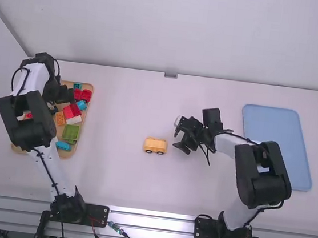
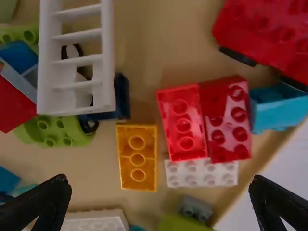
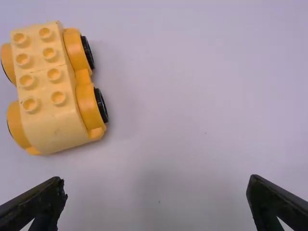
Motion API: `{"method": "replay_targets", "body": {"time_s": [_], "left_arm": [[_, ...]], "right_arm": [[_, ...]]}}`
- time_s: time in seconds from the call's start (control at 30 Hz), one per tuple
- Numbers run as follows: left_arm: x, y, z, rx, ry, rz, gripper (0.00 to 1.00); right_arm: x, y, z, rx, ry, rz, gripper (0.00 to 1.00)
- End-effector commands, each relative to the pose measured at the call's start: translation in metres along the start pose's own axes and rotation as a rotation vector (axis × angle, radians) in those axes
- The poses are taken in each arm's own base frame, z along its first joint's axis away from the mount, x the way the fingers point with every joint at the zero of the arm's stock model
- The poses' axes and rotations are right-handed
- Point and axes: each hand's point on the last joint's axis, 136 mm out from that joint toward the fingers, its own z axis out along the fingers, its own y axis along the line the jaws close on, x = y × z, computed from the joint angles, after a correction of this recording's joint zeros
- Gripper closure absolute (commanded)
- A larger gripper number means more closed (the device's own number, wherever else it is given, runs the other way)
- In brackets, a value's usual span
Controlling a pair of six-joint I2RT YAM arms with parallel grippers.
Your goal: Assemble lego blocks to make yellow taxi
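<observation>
The yellow wheeled base [image 1: 155, 146] stands upright on the table near the middle, studs up. Just to its right is my right gripper [image 1: 179, 134], not touching it. My left gripper [image 1: 63, 94] hangs over the wooden tray [image 1: 90, 101] of blocks. In the left wrist view my left gripper [image 2: 160, 193] is open above an orange-yellow brick [image 2: 137, 158], two red bricks [image 2: 183, 122] and a white brick [image 2: 201, 173]. In the right wrist view my right gripper [image 3: 157, 186] is open and holds nothing, with the yellow wheeled base [image 3: 53, 91] off to one side.
A blue tray [image 1: 276, 147] lies flat beyond the right arm. Crowded in the wooden tray are a white ladder-like piece [image 2: 77, 60], red wheeled pieces [image 2: 267, 36], a teal piece [image 2: 278, 107] and green pieces [image 1: 71, 134].
</observation>
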Motion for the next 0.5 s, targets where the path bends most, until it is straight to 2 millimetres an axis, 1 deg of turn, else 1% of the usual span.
{"method": "replay_targets", "body": {"time_s": [0.0, 0.03, 0.07, 0.13, 0.2, 0.27, 0.47], "left_arm": [[0.014, 0.014, 0.020, -0.042, 0.053, -0.037, 0.01], [0.017, 0.016, 0.028, -0.040, 0.055, -0.048, 0.01], [0.018, 0.016, 0.029, -0.039, 0.056, -0.049, 0.01], [0.020, 0.016, 0.039, -0.019, 0.049, -0.061, 0.01], [0.022, 0.016, 0.042, -0.009, 0.040, -0.068, 0.01], [0.023, 0.016, 0.040, -0.010, 0.019, -0.069, 0.01], [0.025, 0.018, 0.022, -0.013, -0.124, -0.089, 0.01]], "right_arm": [[-0.009, -0.004, -0.004, 0.014, -0.020, -0.016, 0.01], [-0.009, -0.004, -0.004, 0.017, -0.022, -0.018, 0.01], [-0.009, -0.005, -0.004, 0.017, -0.022, -0.018, 0.01], [-0.010, -0.005, -0.004, 0.018, -0.024, -0.020, 0.01], [-0.010, -0.005, -0.004, 0.020, -0.024, -0.021, 0.01], [-0.011, -0.007, -0.004, 0.026, -0.029, -0.026, 0.01], [-0.012, -0.007, -0.004, 0.028, -0.031, -0.028, 0.01]]}}
